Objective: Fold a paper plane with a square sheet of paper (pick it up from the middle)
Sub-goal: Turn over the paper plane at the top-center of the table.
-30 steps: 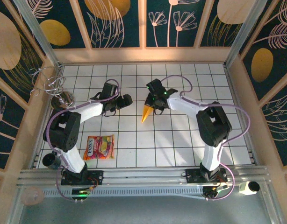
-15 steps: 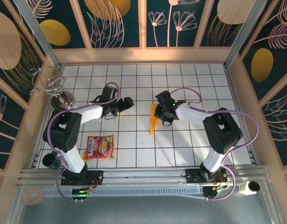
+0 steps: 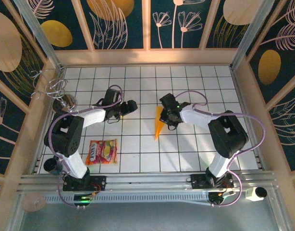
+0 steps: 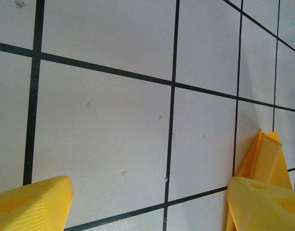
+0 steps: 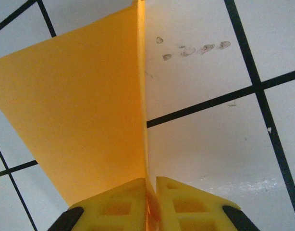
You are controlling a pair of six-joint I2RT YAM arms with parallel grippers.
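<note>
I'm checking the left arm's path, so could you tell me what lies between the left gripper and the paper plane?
The stretch is bare: in the top view, just white tiled table separates the left gripper from the paper plane.

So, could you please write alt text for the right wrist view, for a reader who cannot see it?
The right gripper, yellow and shut, pinches the near edge of a folded orange paper. The paper spreads away to the left of a sharp crease, over a white table with black grid lines.
</note>
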